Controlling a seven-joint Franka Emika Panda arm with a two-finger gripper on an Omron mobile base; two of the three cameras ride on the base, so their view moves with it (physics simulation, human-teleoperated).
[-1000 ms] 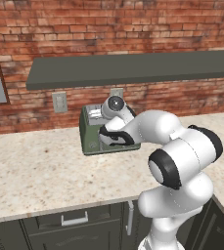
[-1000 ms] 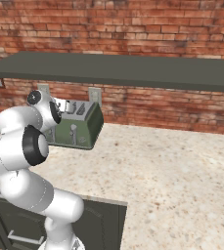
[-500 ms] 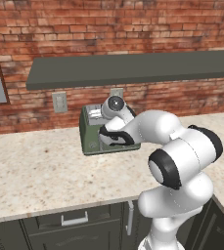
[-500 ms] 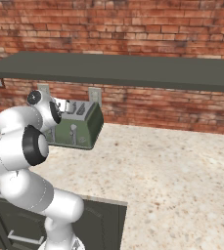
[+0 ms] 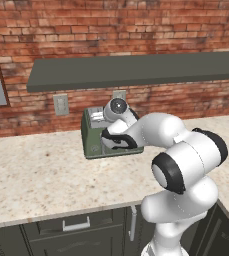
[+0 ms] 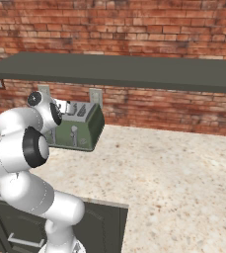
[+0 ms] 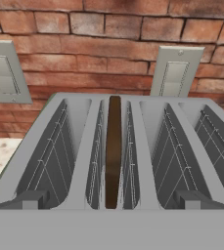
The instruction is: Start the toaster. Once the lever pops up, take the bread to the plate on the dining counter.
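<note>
Left base view: boxy sage-green toaster [image 5: 93, 137] on the speckled beige tabletop [image 5: 41, 175], directly under the hand.
Right base view: silver lever [image 6: 74, 135] on the toaster's front.
Hand view: tool fingertips [image 7: 30, 199] spread wide; dark brown bread slice [image 7: 113, 151] stands edge-on in the slot between them, just ahead, long axis running away from tool.

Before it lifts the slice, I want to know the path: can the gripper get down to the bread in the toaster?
Probably yes: the bread stands upright in an open slot of the toaster, nothing covering it.

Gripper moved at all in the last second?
No. In the left base view the arm's hand sits at the same spot over the toaster, below the wall outlet.
</note>
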